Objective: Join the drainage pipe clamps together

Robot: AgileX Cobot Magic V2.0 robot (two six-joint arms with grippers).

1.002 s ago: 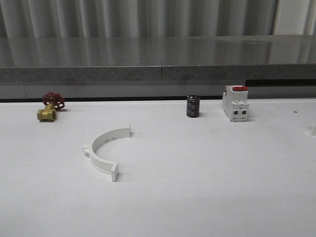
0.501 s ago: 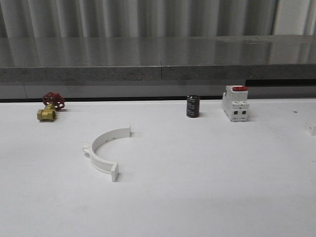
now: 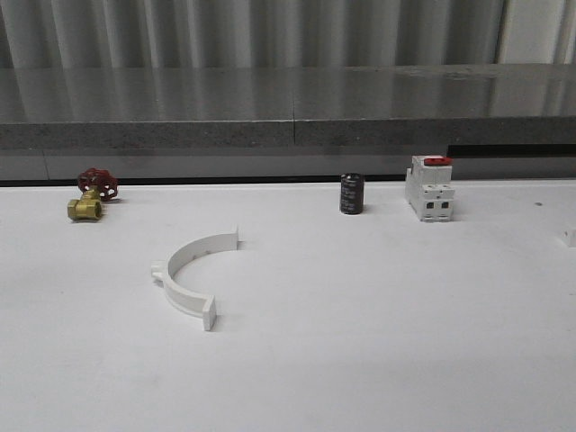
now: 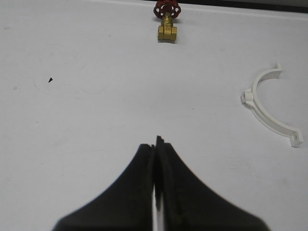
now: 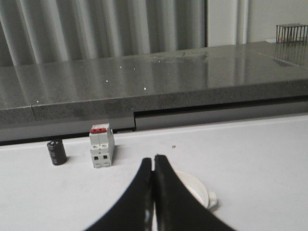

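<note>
Hands appear nowhere over the front view's white desk (image 3: 378, 360), where one clamp half (image 3: 191, 275) lies left of centre, while the left hand (image 4: 155, 144), pressed together, has it well aside, and the right hand (image 5: 154, 160), likewise closed, hangs well above the desk, pointing level, with the second clamp half (image 5: 198, 188) beyond its fingers.

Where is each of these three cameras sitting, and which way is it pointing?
Front view: looks forward over the white table at one clamp half, valve, capacitor, switch; no arm visible.
Left wrist view: looks past the left gripper at the same valve and half.
Right wrist view: looks past the right gripper, another clamp half behind it; shares capacitor and switch.
</note>
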